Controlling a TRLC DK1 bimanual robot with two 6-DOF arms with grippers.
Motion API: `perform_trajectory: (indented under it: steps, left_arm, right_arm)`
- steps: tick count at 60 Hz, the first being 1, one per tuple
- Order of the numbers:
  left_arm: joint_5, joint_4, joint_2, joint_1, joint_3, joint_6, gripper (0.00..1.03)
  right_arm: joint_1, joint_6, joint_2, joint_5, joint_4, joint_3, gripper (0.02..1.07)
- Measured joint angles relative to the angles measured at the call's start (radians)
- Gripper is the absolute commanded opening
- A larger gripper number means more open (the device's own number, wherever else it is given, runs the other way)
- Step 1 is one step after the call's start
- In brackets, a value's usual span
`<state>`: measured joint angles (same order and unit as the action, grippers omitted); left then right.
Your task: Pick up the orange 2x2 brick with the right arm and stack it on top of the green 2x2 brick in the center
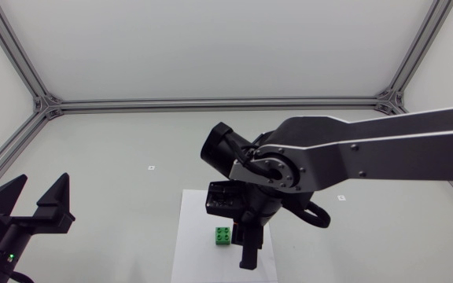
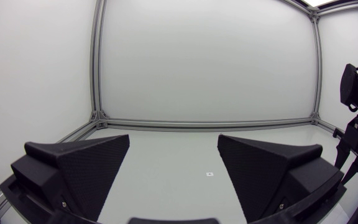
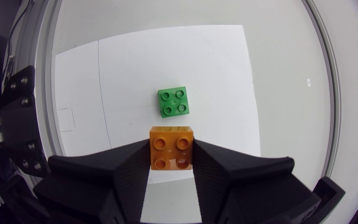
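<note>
The right pincer (image 3: 171, 148), closed on the orange plastic 2x2 brick (image 3: 173, 146), holds it near the green plastic 2x2 brick (image 3: 173, 102) for stacking.

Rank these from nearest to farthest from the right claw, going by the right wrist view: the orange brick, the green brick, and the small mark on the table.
1. orange brick: gripped between the fingers of the right claw.
2. green brick: just ahead of the claw, on the white sheet.
3. small mark: off to one side, beyond the sheet's edge.

White sheet (image 1: 195, 244) on grey table (image 1: 108, 149), two small markers (image 1: 151, 167)
</note>
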<state>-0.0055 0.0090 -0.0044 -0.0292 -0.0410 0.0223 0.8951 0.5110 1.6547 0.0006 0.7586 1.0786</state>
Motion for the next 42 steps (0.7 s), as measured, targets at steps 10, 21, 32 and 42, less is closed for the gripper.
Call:
perform_trajectory:
  steps: [10,21,32,42]
  left_arm:
    - [0.000,0.000,0.000,0.000,0.000,0.000,0.99]
    - [0.000,0.000,0.000,0.000,0.000,0.000,0.99]
    - [0.000,0.000,0.000,0.000,0.000,0.000,0.99]
    - [0.000,0.000,0.000,0.000,0.000,0.000,0.99]
  right_arm:
    - [0.006,0.032,0.056,-0.004,0.000,0.049,0.34]
    - [0.006,0.060,0.105,-0.019,0.001,0.088,0.34]
    - [0.006,0.075,0.150,-0.023,0.001,0.119,0.34]
    - [0.006,0.089,0.171,-0.026,0.001,0.130,0.34]
